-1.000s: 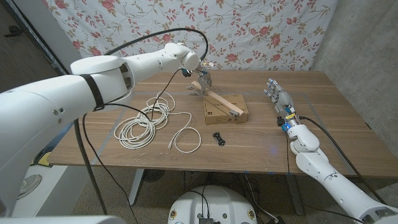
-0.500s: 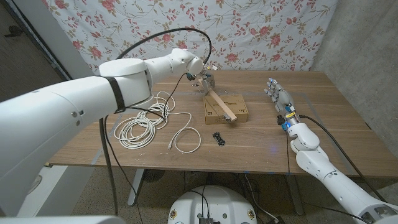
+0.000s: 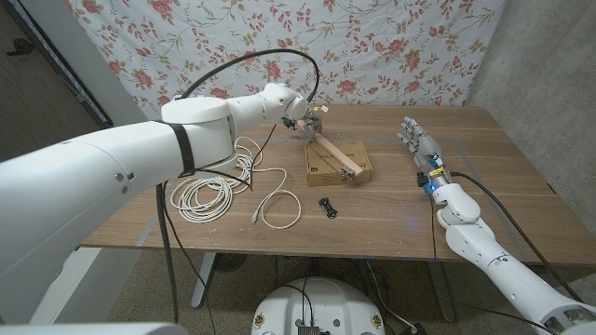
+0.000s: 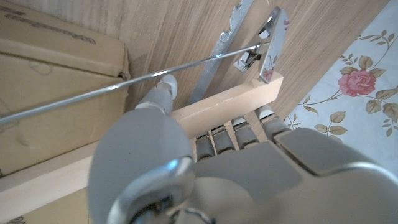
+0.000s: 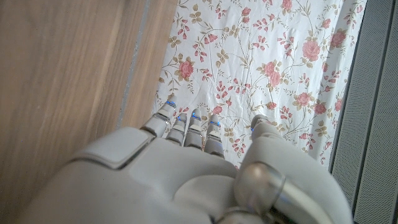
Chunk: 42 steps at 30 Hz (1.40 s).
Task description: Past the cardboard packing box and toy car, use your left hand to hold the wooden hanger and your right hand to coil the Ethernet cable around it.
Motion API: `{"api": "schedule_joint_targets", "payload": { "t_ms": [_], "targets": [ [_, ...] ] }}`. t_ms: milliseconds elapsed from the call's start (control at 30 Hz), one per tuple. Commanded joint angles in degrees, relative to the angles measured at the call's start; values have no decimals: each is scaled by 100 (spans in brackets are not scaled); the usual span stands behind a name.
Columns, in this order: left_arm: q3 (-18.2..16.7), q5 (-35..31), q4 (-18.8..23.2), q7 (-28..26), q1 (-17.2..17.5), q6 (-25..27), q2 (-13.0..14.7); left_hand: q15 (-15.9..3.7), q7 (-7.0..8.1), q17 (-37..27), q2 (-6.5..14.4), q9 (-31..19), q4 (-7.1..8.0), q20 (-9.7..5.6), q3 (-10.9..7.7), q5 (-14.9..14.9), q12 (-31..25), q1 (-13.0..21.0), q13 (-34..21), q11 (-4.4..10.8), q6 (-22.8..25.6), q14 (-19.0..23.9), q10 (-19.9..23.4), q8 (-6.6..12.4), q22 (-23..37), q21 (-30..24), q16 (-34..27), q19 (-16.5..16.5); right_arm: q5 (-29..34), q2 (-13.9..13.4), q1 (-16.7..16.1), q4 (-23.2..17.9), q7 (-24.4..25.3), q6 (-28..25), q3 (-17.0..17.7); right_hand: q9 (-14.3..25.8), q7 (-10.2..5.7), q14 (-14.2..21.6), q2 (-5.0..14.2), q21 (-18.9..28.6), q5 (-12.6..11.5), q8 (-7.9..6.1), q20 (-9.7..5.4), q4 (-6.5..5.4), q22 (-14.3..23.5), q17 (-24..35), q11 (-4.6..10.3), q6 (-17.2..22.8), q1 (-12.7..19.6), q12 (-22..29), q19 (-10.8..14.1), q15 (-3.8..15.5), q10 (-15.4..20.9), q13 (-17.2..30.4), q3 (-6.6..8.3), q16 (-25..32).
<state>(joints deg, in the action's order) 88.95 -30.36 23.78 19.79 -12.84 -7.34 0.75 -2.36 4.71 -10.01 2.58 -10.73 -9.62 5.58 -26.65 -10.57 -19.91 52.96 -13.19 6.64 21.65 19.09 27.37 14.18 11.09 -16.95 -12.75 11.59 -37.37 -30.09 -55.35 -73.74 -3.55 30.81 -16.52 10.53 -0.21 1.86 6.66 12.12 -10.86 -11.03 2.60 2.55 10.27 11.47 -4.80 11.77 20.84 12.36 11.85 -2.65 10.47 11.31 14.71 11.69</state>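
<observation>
Lowered since before, wooden hanger (image 3: pixel 333 153) in left robot hand's (image 3: pixel 311 120) grasp; right robot hand (image 3: pixel 416 141) released.

Bare wooden table (image 3: pixel 503 186) lies between the right hand (image 3: pixel 416 144) and the cardboard packing box (image 3: pixel 338 163), an open lane toward the middle. The wooden hanger (image 3: pixel 333 154), held by the left hand (image 3: pixel 310 119), slants over the box top, and the left arm blocks the far left. The toy car (image 3: pixel 327 207) sits just in front of the box. The coiled Ethernet cable (image 3: pixel 219 184) spreads over the left part, its loose end looping near the car.
</observation>
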Motion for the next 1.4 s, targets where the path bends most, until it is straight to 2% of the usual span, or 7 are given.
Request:
{"api": "schedule_joint_targets", "payload": {
  "t_ms": [33, 200, 433, 600, 733, 1000, 1400],
  "targets": [
    [105, -5, -351, -133, 66, -100, -222, -620, -73, -71, 298, -45, -20, -83, 45, 29, -314, 534, -208, 28, 740, 763, 615, 145, 73, -306, -201, 680, 80, -79, -36, -73, 65, -36, 14, 13, 15, 43, 7, 29, -7, -26, 3, 22, 23, -1, -7, 49, -34, -26, 45, -23, 25, 35, -1, 21],
    [18, 50, -351, -28, 60, -185, -208, -743, -237, -255, 980, -75, 246, -164, -236, -34, -529, 884, -348, 26, 1439, 2083, 1257, 302, 241, -836, -762, 1463, 90, -112, -53, -108, 67, -53, 18, 13, 15, 53, 6, 29, -6, -26, 6, 23, 23, -1, -13, 53, -43, -27, 49, -26, 26, 35, -1, 23],
    [-201, 159, -269, 282, -26, -886, -15, -1033, -433, -1030, 923, -267, 1026, -727, -969, -117, -983, 1270, -877, 97, 1976, 4134, 1871, 332, 907, -2422, -1670, 2651, 101, -151, -105, -176, 97, -51, 40, 14, 9, 65, 10, 27, -6, -21, 7, 31, 23, -1, -91, 55, -59, -24, 52, -37, 41, 35, 7, 21],
    [-442, 0, 2168, 393, 212, 217, 1270, -975, -470, -1945, 868, -670, 1202, -1069, -640, -173, -2003, 1224, -2026, -19, 2099, 5405, 2066, 313, 1442, -3776, -2326, 3155, 121, -187, -157, -257, 132, -63, 50, 14, 13, 68, 10, 27, -6, -20, 8, 37, 23, -2, -44, 60, -68, -24, 58, -37, 48, 35, 11, 18],
    [-571, -179, 3219, 181, 366, 717, 1847, -913, -399, -3266, 679, -1100, 1374, -1195, -259, -429, -3192, 941, -3775, -49, 2094, 5766, 2058, 203, 1955, -5057, -3165, 3199, 202, -249, -214, -384, 211, -107, 46, 14, 17, 71, 11, 27, -6, -21, 8, 39, 23, -2, -60, 65, -74, -23, 60, -40, 54, 36, 13, 17],
    [-822, -467, 4597, -152, 623, 1404, 2619, -919, -289, -5044, 577, -1850, 1755, -1095, -280, -946, -4380, 565, -5759, -42, 2073, 5764, 2260, 547, 2056, -5853, -4196, 2979, 733, -569, -449, -1037, 741, -515, 6, 14, 10, 106, 35, 37, -10, -22, 0, 54, 23, -6, -53, 75, -60, -17, 91, -36, 75, 36, 35, 26],
    [-1178, -683, 5706, -505, 970, 1981, 3305, -927, -342, -5814, 591, -2440, 1849, -1087, -452, -1199, -4904, 428, -5795, -24, 2045, 5789, 2275, 978, 1986, -6074, -4565, 3040, 1855, -1173, -870, -2394, 1597, -1459, -6, 16, 11, 913, 115, 130, 24, -74, 68, 562, 27, -27, -26, 335, 572, 69, 452, 20, 463, 40, 350, 234]
  ]
}}
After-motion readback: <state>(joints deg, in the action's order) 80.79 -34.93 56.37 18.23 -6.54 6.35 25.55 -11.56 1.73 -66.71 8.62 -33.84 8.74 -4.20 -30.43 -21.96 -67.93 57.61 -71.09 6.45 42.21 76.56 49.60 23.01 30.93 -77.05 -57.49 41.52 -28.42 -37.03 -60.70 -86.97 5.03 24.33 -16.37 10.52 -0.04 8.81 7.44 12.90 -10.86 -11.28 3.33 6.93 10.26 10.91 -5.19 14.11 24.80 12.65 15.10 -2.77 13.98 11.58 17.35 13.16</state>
